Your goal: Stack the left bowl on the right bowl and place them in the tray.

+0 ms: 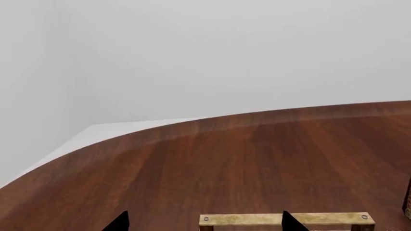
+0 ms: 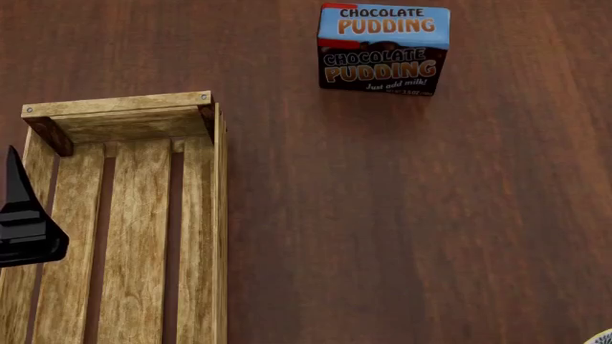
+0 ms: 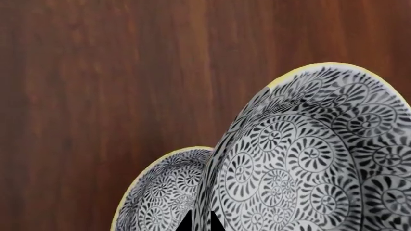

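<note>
Dark reddish-brown wooden surface carries all items. The rectangular light-wood slatted tray lies at the head view's left, empty, its near end out of frame. The left gripper hangs over the tray's left part, black tips spread apart and holding nothing.

Two black-and-white swirl-patterned ceramic bowls with yellow rims appear in the right wrist view: the larger-looking bowl tilted, overlapping the second bowl behind it. The right gripper sits at the nearer bowl's rim; grasp state cannot be determined.

A blue-and-brown chocolate pudding box stands well apart from the tray.
</note>
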